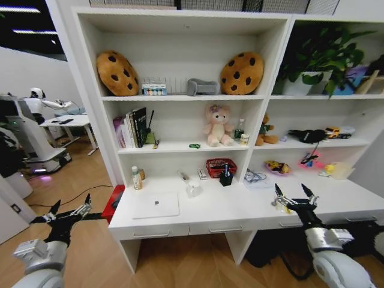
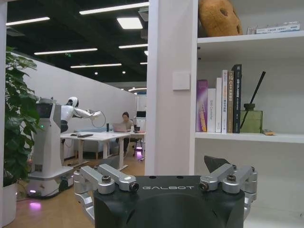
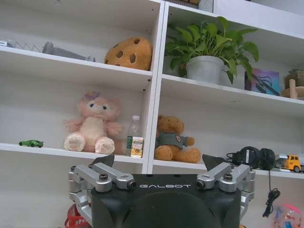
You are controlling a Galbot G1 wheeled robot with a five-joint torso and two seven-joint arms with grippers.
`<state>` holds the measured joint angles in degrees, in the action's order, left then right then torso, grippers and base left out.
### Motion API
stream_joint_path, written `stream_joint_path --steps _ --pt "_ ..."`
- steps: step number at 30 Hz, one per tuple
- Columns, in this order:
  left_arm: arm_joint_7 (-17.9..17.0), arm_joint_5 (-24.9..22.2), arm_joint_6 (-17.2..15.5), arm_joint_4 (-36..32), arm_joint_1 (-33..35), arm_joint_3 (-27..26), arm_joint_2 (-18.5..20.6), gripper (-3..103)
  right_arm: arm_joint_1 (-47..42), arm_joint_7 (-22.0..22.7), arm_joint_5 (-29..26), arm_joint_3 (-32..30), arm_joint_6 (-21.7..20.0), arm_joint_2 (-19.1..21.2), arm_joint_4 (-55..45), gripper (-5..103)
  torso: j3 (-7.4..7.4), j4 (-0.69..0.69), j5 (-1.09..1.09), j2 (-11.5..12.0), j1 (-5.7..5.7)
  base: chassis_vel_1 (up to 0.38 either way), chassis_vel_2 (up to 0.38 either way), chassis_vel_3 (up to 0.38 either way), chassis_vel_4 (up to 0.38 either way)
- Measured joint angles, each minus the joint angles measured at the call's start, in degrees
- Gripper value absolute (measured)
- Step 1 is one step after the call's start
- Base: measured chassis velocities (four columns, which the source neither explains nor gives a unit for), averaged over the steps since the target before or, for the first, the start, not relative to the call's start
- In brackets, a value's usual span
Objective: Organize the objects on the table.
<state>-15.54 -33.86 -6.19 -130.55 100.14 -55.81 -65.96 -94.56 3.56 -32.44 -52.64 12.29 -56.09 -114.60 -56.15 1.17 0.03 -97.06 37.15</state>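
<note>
The long white table point(image 1: 240, 210) stands under a white shelf unit. A slim silver laptop point(image 1: 156, 205) lies closed on its left part. Behind it are a small bottle point(image 1: 137, 178), a red basket point(image 1: 220, 167), a black pen pot point(image 1: 226, 176) and a coil of cable point(image 1: 255, 176). A tiny green toy car point(image 1: 194, 146) point(image 3: 31, 143) sits on the shelf above, with a small tin point(image 1: 244, 139) point(image 3: 137, 147) to the right of the pink plush. My left gripper point(image 1: 69, 210) hangs open off the table's left end. Over the front right edge, my right gripper point(image 1: 292, 195) point(image 3: 159, 161) is open and holds nothing.
Cookie cushions point(image 1: 117, 73), plush toys point(image 1: 218, 126), books point(image 1: 135, 127), headphones point(image 1: 307, 135) and a potted plant point(image 1: 321, 57) fill the shelves. A red box point(image 1: 113, 203) stands on the floor by the table's left end. Another robot point(image 1: 24, 135) stands far left.
</note>
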Motion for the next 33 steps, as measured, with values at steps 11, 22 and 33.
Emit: stream_joint_path --steps 11,22,33 --pt "0.0 0.0 0.0 0.0 0.0 0.0 0.0 100 0.0 0.0 0.0 0.0 0.0 0.0 0.0 100 0.0 -0.01 0.02 0.0 -0.01 0.368 -0.362 -0.368 0.364" --pt "0.0 0.0 0.0 0.0 0.0 0.0 0.0 100 0.0 0.0 0.0 0.0 0.0 0.0 0.0 100 -0.01 0.01 -0.11 0.0 0.02 0.107 -0.131 -0.11 0.104" --pt "0.0 0.0 0.0 0.0 0.0 0.0 0.0 100 0.0 0.0 0.0 0.0 0.0 0.0 0.0 100 -0.01 0.01 0.0 0.0 0.02 -0.02 0.013 0.033 -0.007"
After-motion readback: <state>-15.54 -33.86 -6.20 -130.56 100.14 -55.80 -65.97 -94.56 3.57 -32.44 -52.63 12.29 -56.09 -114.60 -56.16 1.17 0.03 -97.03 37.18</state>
